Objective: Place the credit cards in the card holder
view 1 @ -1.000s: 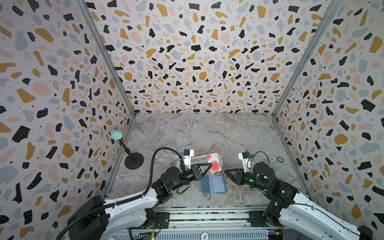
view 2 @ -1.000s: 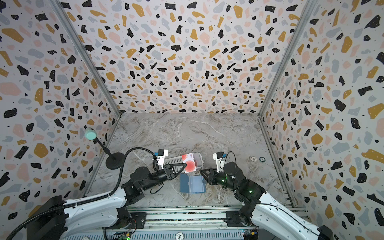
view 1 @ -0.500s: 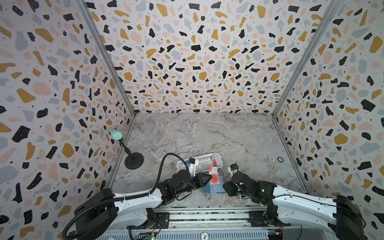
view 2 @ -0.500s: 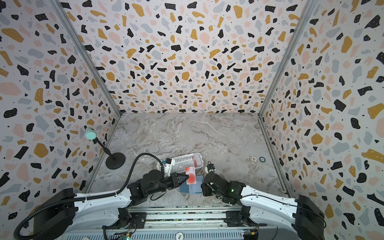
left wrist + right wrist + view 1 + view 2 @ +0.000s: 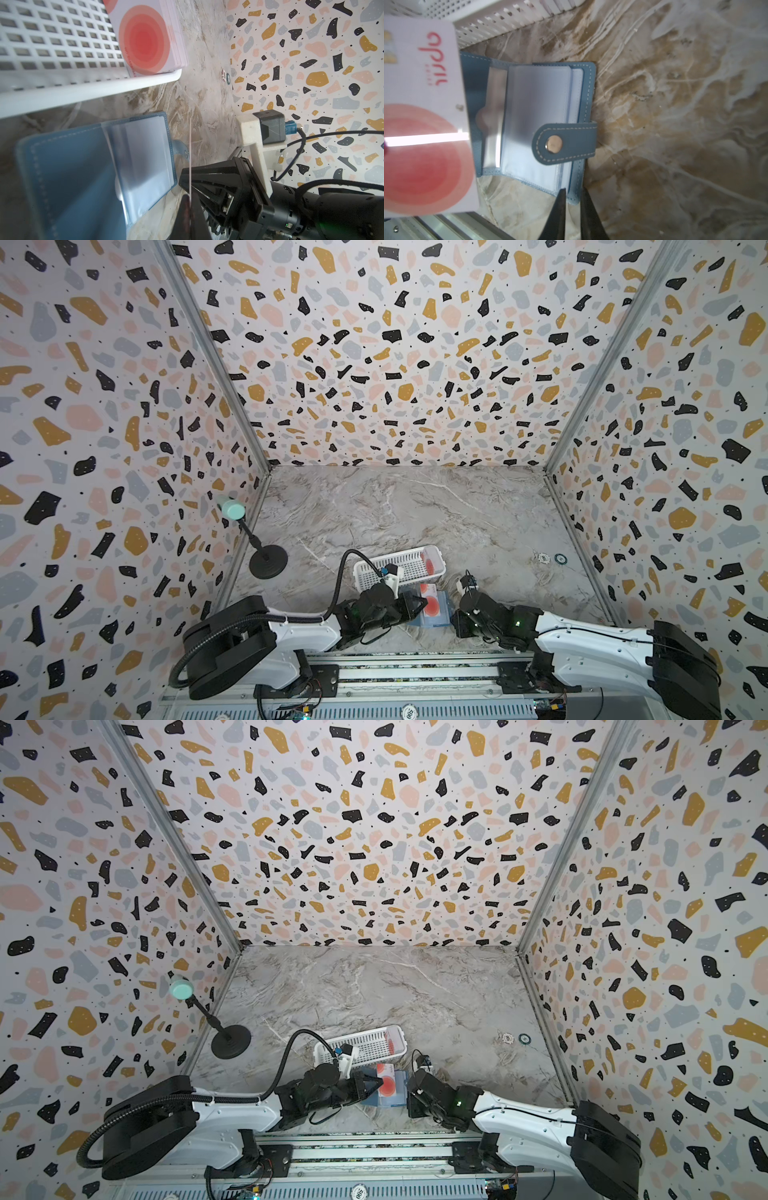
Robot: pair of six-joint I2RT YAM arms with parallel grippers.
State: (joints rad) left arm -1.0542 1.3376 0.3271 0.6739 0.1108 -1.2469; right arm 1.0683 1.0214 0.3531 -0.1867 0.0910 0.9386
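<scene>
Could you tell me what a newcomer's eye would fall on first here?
The credit card with its red-orange circle stands out, pinched in the left end effector over the open card holder at the near edge of the table. Behind them, a white basket holds more cards.

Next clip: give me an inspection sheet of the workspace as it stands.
Surface: marble-look tabletop.
Job's things: card holder lies open; one credit card held close to it; card stack in the white basket.
Clutter: stand with teal head; two small discs by the right wall.
Grippers: left gripper shut on the card; right gripper jaws straddle the holder's corner, grip unclear.
Cables: black hose loops over the left arm.
Surroundings: terrazzo walls on three sides.
</scene>
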